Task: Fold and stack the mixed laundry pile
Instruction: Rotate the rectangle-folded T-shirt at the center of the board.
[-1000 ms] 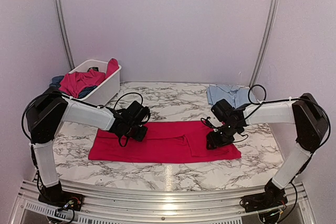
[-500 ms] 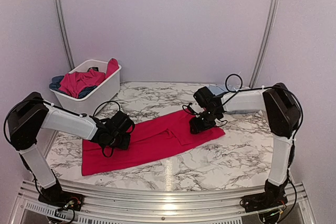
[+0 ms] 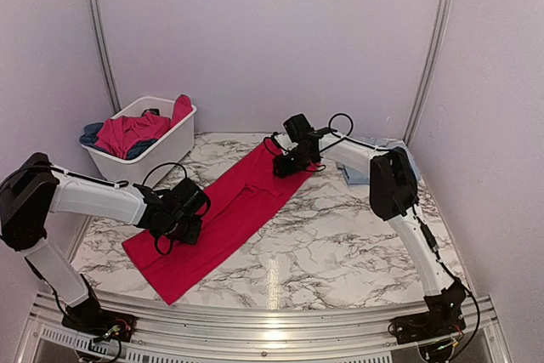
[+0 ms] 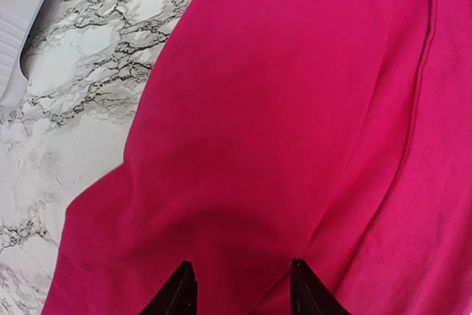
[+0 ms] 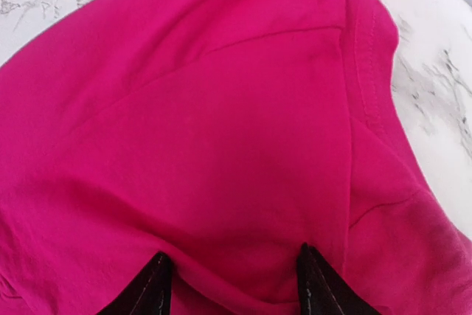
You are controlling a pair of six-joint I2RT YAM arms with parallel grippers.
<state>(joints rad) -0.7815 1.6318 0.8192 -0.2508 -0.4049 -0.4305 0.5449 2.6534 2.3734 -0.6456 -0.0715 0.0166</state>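
Red garment (image 3: 234, 210) laid diagonally on marble table (image 3: 340, 244), left gripper (image 3: 174, 217) and right gripper (image 3: 287, 165) each resting open on it, white basket (image 3: 174, 146) of clothes (image 3: 127, 132) far left, light blue shirt (image 3: 357, 178) partly behind right arm (image 3: 353, 152)

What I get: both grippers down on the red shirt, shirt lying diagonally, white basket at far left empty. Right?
Not quite. The basket is not empty: the top view shows red and dark clothes heaped in it. The rest holds: left gripper and right gripper are both down on the red shirt, which lies diagonally.
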